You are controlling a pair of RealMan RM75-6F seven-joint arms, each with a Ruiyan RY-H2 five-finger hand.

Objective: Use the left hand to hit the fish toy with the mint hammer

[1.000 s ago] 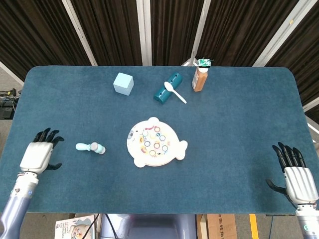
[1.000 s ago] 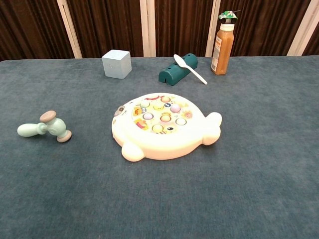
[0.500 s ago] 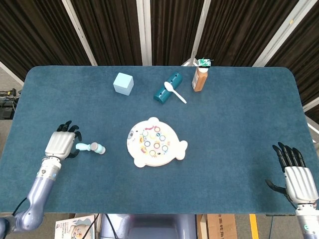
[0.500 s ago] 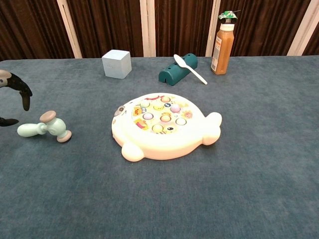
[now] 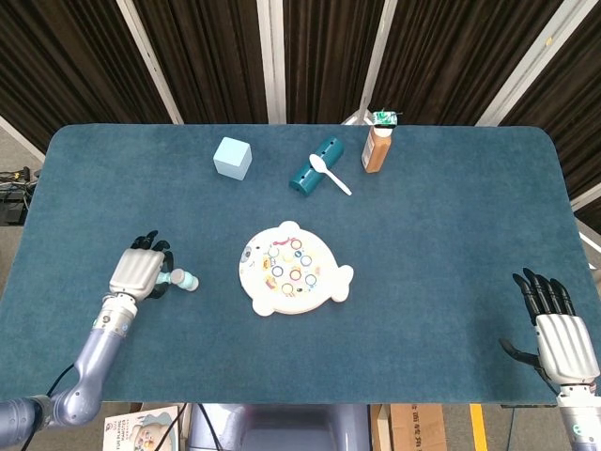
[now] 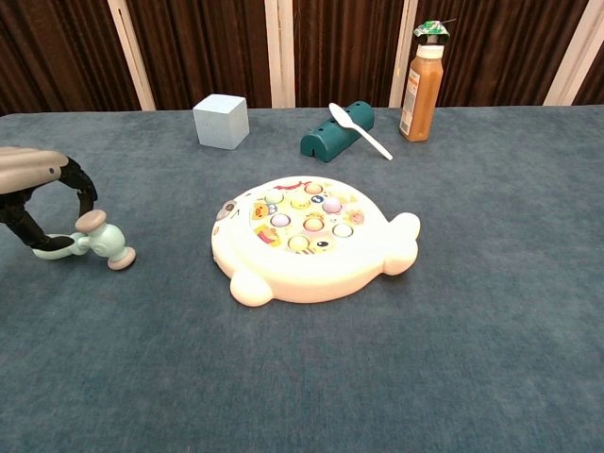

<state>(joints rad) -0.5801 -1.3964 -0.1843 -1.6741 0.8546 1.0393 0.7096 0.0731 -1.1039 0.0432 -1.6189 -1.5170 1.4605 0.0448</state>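
The mint hammer (image 5: 181,279) lies on the blue table, left of the white fish toy (image 5: 293,270), its head toward the fish. In the chest view the hammer (image 6: 106,244) has pink-tan faces and the fish toy (image 6: 307,241) shows coloured pegs on top. My left hand (image 5: 139,272) is over the hammer's handle; in the chest view the left hand (image 6: 36,179) arches its fingers down around the handle with the thumb by the handle's end, not closed on it. My right hand (image 5: 563,340) hovers open near the table's front right corner.
At the back stand a light blue cube (image 5: 232,157), a teal holder (image 5: 311,167) with a white spoon (image 5: 331,175) across it, and an orange bottle (image 5: 376,147). The table's front edge runs just behind my right hand.
My left hand has moved right from the table's left edge to the hammer and now arches over its handle. The hammer, the fish toy and my right hand have not moved.
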